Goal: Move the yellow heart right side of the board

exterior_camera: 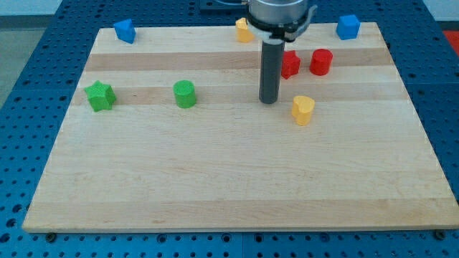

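No gripper on this rig, so nothing to open or clamp: just the rod, my tip [270, 102] down at board level. Tip sat just left of and slightly above the yellow heart [303, 110], close but I couldn't tell if it was touching. Heart was a bit right of the board's [215, 186] centre, nearer the top edge than the bottom, well short of the right edge. Looked like the approach step was done and the push was about to start. Next move, as I judged it: drop the tip level with the heart's middle, then drive straight toward the right edge; an off-centre contact would likely spin it toward the bottom edge. The red block [290, 64] and red cylinder [321, 62] sat above the path, probably clear. Other blocks: yellow block [244, 31] at top edge, blue block [348, 26] at top right corner, blue block [125, 31] at top left corner, green star [100, 96] and green cylinder [185, 94] toward the left edge.
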